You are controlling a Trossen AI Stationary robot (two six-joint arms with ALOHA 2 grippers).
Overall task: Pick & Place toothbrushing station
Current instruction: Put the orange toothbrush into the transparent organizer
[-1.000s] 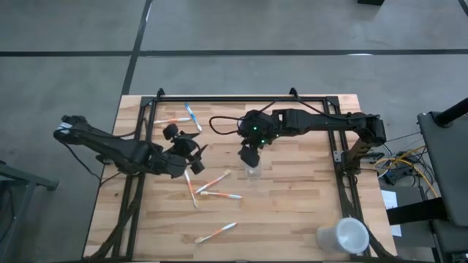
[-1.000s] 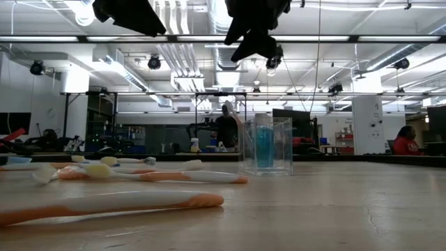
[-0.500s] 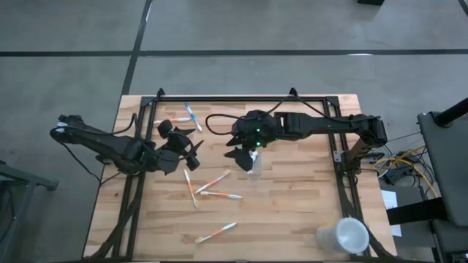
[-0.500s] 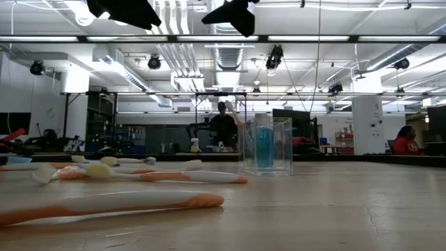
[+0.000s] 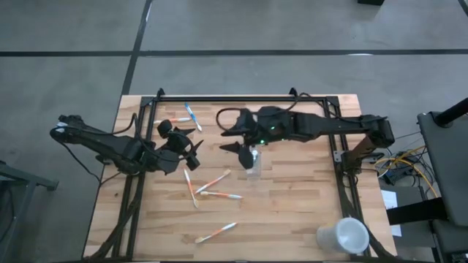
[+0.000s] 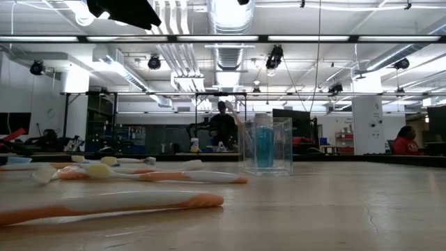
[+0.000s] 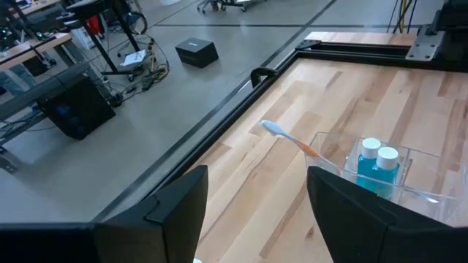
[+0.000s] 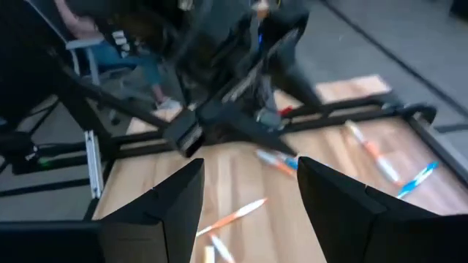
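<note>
Currently | left gripper [image 5: 191, 151] fingers apart, empty | right gripper [image 5: 232, 139] fingers apart, empty, beside small clear plastic cup [image 5: 253, 164] | risk: low pass could topple cup, spilling blue tubes [image 7: 377, 168] | scattered orange-handled toothbrushes [image 5: 213, 181] may roll when nudged

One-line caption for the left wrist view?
Open left gripper looks toward a clear cup holding two blue tubes and a toothbrush.

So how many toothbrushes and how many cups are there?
Toothbrushes lying on the table: 6
Toothbrush leaning in the clear cup: 1
Cups: 2, the clear cup and a white cup
Total: 9
</note>
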